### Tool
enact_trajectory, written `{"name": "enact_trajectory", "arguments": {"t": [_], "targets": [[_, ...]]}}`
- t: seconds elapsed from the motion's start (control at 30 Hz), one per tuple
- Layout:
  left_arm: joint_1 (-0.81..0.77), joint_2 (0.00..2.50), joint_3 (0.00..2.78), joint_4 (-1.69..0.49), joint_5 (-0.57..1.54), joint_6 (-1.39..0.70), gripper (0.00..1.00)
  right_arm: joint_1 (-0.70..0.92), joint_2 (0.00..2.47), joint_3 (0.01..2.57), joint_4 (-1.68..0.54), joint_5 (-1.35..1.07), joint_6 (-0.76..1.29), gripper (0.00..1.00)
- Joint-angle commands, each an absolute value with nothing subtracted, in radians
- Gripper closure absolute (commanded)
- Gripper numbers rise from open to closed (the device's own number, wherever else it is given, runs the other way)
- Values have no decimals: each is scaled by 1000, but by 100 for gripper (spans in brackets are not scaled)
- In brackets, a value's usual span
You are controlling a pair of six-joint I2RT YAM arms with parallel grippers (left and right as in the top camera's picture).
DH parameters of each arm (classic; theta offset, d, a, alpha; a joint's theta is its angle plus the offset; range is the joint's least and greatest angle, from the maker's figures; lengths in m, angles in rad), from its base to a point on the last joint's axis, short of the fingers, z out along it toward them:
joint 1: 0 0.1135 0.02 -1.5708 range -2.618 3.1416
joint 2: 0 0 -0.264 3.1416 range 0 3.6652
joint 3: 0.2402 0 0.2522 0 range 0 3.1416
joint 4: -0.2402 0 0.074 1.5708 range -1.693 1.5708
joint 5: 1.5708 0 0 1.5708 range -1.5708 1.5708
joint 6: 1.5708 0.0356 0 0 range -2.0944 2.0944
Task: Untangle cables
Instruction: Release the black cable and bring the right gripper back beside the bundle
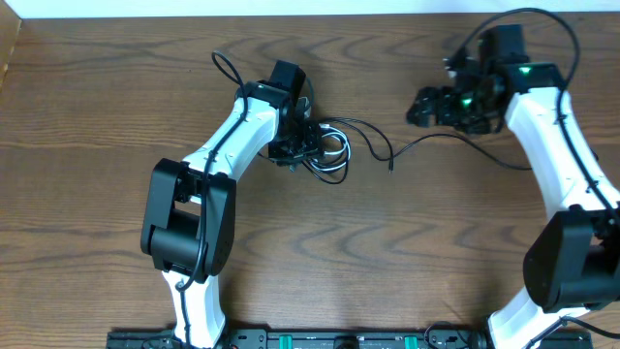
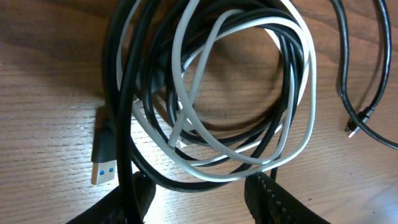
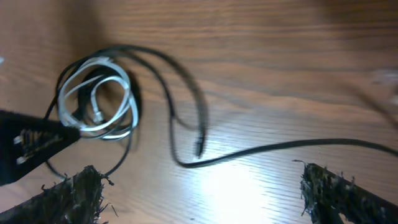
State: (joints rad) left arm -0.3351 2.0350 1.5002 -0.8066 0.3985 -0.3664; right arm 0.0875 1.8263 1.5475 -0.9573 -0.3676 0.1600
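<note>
Cables point(image 1: 331, 153) are found as one tangled coil near the middle of a brown wood-grain counter point(image 1: 97, 97). The surface is lit from above, with glare on the grain in both wrist views. A pale strip is seen past the far edge; what it is cannot be told.

Left wrist view: a white cable point(image 2: 308, 93) is looped several times through black cables point(image 2: 124, 93), the strands crossing over and under. A USB plug point(image 2: 104, 158) with a blue insert lies flat on the counter at the coil's side. A small plug end point(image 2: 351, 129) is noted apart from the coil.

Hidden or unclear:
- The coil's top is cut off in the left wrist view.
- In the overhead view, part of the coil is covered by the arm.
- The right wrist view is blurred, so plug ends are not resolved there.
- Which black strands belong to which cable cannot be told.

The left pincer point(image 2: 199, 202) is set low at the coil's near edge, spread, with the lower arc of the coil lying between its fingers point(image 2: 134, 199). One black strand runs against a finger's inner side; no pinch is made out.

The right pincer point(image 3: 208, 199) is spread wide with nothing between its fingers. It is held well apart from the coil. A loose black cable point(image 3: 280, 148) is stretched across the counter just ahead of it.
</note>
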Motion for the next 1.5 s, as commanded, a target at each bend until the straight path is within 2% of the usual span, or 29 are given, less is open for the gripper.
{"name": "enact_trajectory", "arguments": {"t": [0.0,0.43,0.5,0.57,0.63,0.7,0.73,0.77,0.93,0.97,1.0,1.03,1.07,1.13,1.2,1.47], "targets": [[-333,2039,1494,-809,372,-361,48,149,1833,1554,-955,-369,231,1],[-333,2039,1494,-809,372,-361,47,312,1833,1554,-965,-364,291,2],[-333,2039,1494,-809,372,-361,47,328,1833,1554,-965,-364,294,11],[-333,2039,1494,-809,372,-361,48,342,1833,1554,-970,-336,332,27],[-333,2039,1494,-809,372,-361,48,354,1833,1553,-983,-274,412,49],[-333,2039,1494,-810,372,-361,47,365,1833,1550,-998,-210,496,82],[-333,2039,1494,-810,372,-361,48,372,1833,1548,-1008,-175,542,94],[-333,2039,1494,-810,372,-361,48,378,1833,1546,-1019,-137,587,98],[-333,2039,1494,-810,372,-361,48,389,1833,1522,-1037,-24,719,98],[-333,2039,1494,-810,372,-361,48,389,1833,1514,-1037,-20,730,93],[-333,2039,1494,-810,372,-361,47,389,1833,1507,-1034,-20,738,79],[-333,2039,1494,-810,372,-361,47,389,1833,1497,-1028,-20,739,58],[-333,2039,1494,-809,372,-361,47,389,1833,1488,-1020,-20,739,41],[-333,2039,1494,-809,372,-361,47,389,1833,1457,-989,-21,740,31],[-333,2039,1494,-808,372,-361,47,389,1833,1438,-966,-17,740,29],[-333,2039,1494,-807,372,-361,47,389,1833,1330,-811,-9,789,31]]}}
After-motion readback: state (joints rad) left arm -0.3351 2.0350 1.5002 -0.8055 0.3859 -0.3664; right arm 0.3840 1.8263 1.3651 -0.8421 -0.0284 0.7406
